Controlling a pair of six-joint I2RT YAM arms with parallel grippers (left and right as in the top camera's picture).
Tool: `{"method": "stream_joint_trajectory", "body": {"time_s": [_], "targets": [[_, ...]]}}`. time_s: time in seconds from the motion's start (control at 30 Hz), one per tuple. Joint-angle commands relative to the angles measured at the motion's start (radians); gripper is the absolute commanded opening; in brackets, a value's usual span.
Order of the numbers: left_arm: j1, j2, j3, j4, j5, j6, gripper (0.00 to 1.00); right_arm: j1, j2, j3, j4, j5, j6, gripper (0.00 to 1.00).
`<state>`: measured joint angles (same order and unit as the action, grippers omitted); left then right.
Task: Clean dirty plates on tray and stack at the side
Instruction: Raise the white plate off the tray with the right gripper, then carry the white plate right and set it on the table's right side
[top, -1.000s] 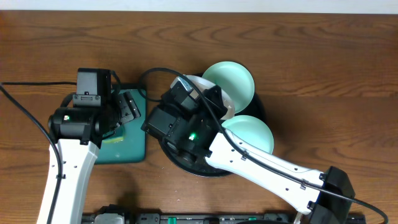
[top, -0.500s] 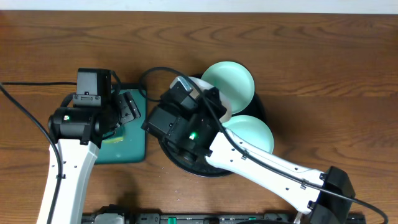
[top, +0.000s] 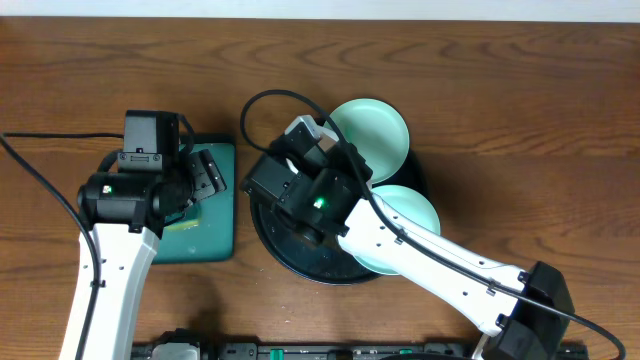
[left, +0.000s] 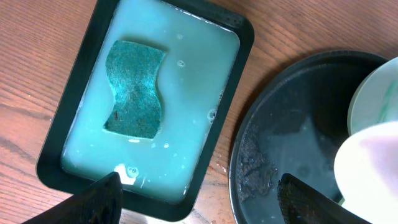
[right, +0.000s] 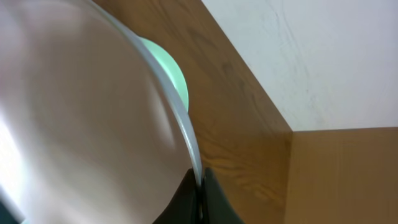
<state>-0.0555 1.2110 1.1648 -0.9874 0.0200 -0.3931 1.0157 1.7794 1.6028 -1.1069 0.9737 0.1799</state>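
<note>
Black and glossy, the tray (top: 290, 250) lies in the middle of the wooden table. Two mint plates rest on it: the upper mint plate (top: 372, 125) overlaps its rim at 1 o'clock, and the lower mint plate (top: 410, 212) sits at 3 o'clock. Both look clean from the overhead camera, though I cannot be sure of small smears.

The right gripper (right: 200, 186) is over the 12 o'clock part of the tray. Its fingers are pressed together on the thin rim of the white plate (right: 81, 112), which fills most of the right wrist view. In the left wrist view the same plate shows as a pale blurred shape at 4 o'clock, and it seems to be held above the tray floor. The overhead view hides it almost fully under the wrist.

The left gripper (top: 205, 175) hovers over the rectangular tray (left: 74, 180), which holds a milky green liquid. Its fingers are spread wide and hold nothing. The sponge (left: 135, 87) lies in this liquid, apart from the walls, at about 11 o'clock from the gap between the fingers. Its long axis runs from 12 to 6 o'clock in the left wrist view, across the line joining the two fingertips.

I judge that the next move depends on this relation. The left arm is clearly the nearer one to the sponge, and the spread fingers could close over its narrow waist. From the sponge, the held plate lies towards 3 o'clock in the overhead view, over the black tray.
</note>
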Motion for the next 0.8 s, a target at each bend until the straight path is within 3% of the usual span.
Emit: {"method": "stream_joint_trajectory", "body": {"time_s": [0.0, 0.1, 0.33, 0.4, 0.77], "targets": [[-0.002, 0.000, 0.003, -0.003, -0.005, -0.009, 0.80, 0.003, 0.001, 0.011, 0.013, -0.001, 0.040, 0.01], [-0.002, 0.000, 0.003, -0.003, -0.005, -0.009, 0.80, 0.002, -0.004, 0.012, -0.003, -0.042, 0.059, 0.01], [-0.002, 0.000, 0.003, -0.003, -0.005, -0.009, 0.80, -0.087, 0.001, 0.011, 0.015, -0.428, 0.138, 0.01], [-0.002, 0.000, 0.003, -0.003, -0.005, -0.009, 0.80, -0.169, 0.001, 0.011, 0.028, -0.597, 0.201, 0.01], [-0.002, 0.000, 0.003, -0.003, -0.005, -0.009, 0.80, -0.603, -0.004, 0.019, 0.107, -1.179, 0.210, 0.01]]}}
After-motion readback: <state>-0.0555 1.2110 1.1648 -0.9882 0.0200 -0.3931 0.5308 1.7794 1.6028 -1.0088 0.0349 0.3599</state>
